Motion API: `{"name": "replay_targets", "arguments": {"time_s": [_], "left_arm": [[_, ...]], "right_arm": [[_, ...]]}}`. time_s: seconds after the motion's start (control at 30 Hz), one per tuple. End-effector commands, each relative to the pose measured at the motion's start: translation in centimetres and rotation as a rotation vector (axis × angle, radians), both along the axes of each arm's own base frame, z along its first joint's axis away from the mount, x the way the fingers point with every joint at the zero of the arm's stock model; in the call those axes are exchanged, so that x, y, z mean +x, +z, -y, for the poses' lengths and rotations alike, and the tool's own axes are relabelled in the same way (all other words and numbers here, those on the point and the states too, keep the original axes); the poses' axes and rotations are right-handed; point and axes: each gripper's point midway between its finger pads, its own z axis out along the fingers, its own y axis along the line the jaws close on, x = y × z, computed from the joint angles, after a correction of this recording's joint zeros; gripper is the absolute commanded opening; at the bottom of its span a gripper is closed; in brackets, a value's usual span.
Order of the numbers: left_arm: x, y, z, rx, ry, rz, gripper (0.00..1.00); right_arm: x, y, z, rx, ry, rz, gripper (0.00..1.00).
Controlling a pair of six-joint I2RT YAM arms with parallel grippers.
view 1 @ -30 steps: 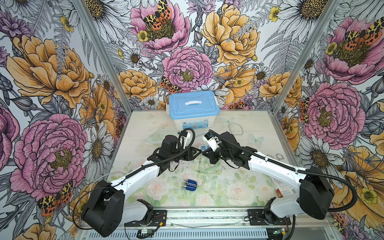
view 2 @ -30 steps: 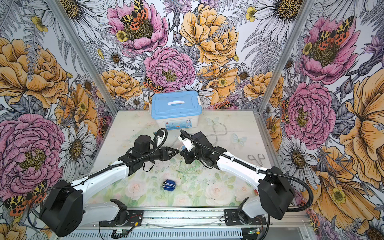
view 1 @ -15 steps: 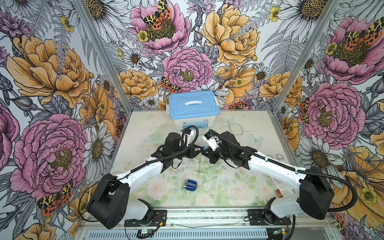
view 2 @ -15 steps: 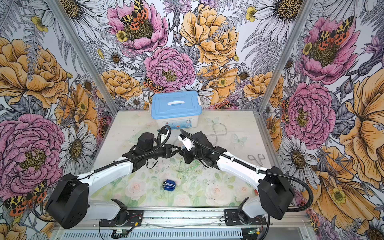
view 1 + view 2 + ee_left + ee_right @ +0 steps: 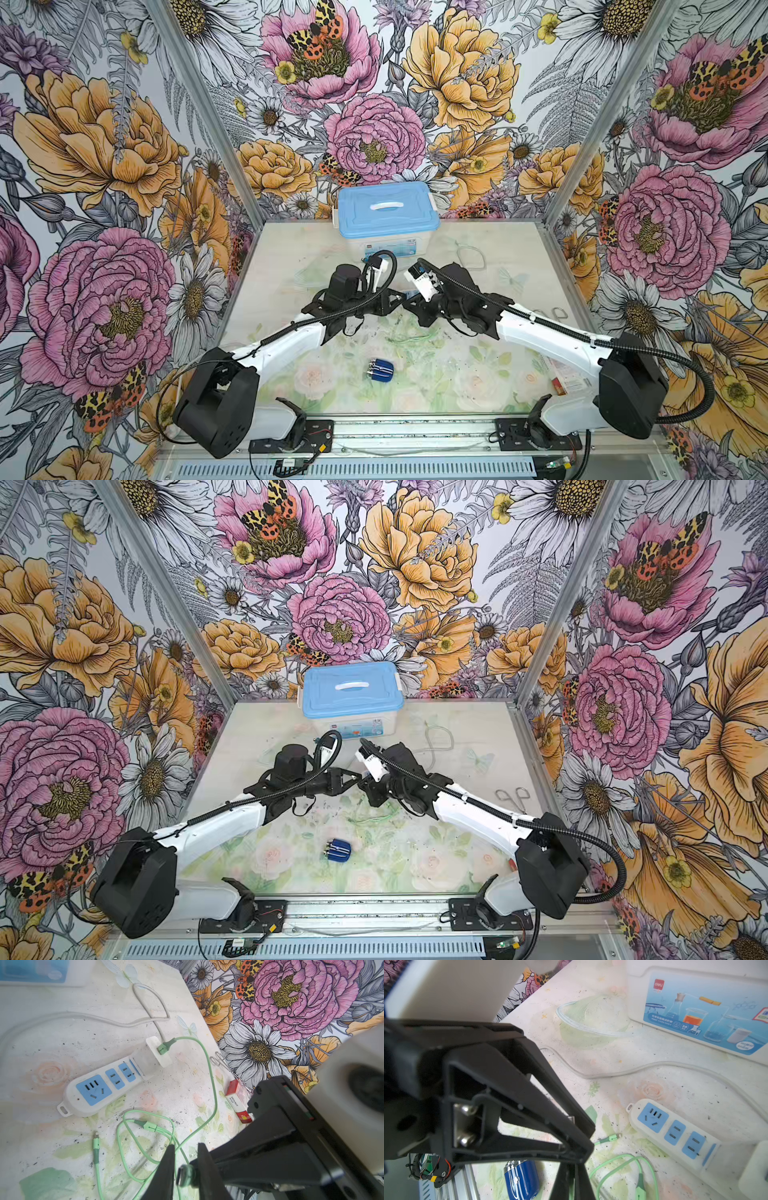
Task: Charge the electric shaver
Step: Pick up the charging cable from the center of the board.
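The electric shaver [image 5: 380, 370] [image 5: 337, 851], a stubby dark-blue body with silver heads, lies alone on the table in front of both arms; it also shows in the right wrist view [image 5: 522, 1178]. Both grippers meet tip to tip above the table's middle. My right gripper [image 5: 572, 1180] is shut on the green cable [image 5: 212, 1084] just behind its plug [image 5: 186, 1176]. My left gripper [image 5: 185, 1147] straddles that plug, jaws narrowly apart, slim gaps showing. The cable's other end sits in the white charger block [image 5: 153, 1055] on the power strip [image 5: 99, 1091].
A blue-lidded box [image 5: 388, 208] stands at the back. Scissors [image 5: 513, 798] and a red-and-white carton [image 5: 239, 1101] lie at the right edge. A flat printed pattern shows on the table near the box. A loose green cable end [image 5: 96, 1136] and the strip's white cord [image 5: 83, 1016] trail across the table.
The left arm has edged slightly right toward the right gripper, and its jaws have narrowed around the plug held there. The right arm and the shaver have stayed put.
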Motion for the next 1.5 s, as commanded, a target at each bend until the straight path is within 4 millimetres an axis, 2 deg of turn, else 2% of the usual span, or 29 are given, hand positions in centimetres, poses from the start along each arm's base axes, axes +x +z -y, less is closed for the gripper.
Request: {"name": "replay_targets", "arguments": {"time_s": [0.0, 0.17, 0.3, 0.5, 0.83, 0.97, 1.03, 1.13, 1.3, 1.47], "left_arm": [[0.6, 1.6, -0.7, 0.007, 0.027, 0.062, 0.24], [0.6, 1.6, -1.2, 0.013, 0.044, 0.068, 0.16], [0.7, 1.7, -1.5, 0.011, 0.052, 0.077, 0.06], [0.7, 1.6, -1.6, 0.013, 0.052, 0.074, 0.00], [0.8, 1.5, -2.1, 0.016, 0.064, 0.078, 0.00], [0.7, 1.6, -2.4, 0.013, 0.066, 0.083, 0.00], [0.6, 1.7, -2.5, 0.012, 0.064, 0.085, 0.00], [0.4, 1.8, -2.5, 0.007, 0.053, 0.087, 0.00], [-0.5, 2.5, -1.4, -0.031, -0.020, 0.087, 0.00], [-1.5, 3.5, -0.4, -0.056, -0.089, 0.107, 0.00]], "right_arm": [[0.3, 0.9, 0.0, 0.023, -0.014, 0.034, 0.00], [0.3, 0.9, 0.0, 0.024, -0.017, 0.031, 0.00], [0.3, 0.9, -0.1, 0.026, -0.015, 0.029, 0.00], [0.3, 1.0, -0.1, 0.029, -0.012, 0.026, 0.00], [-0.1, 0.6, 0.2, 0.028, -0.018, 0.013, 0.00], [-0.6, 0.7, 0.9, 0.046, -0.013, -0.003, 0.26], [-0.9, 1.1, 1.4, 0.070, 0.000, -0.011, 0.32], [-1.7, 2.1, 1.9, 0.130, 0.061, -0.035, 0.36], [-3.3, 4.1, 1.0, 0.250, 0.245, -0.109, 0.37], [-2.3, 4.2, 0.5, 0.269, 0.288, -0.121, 0.37]]}}
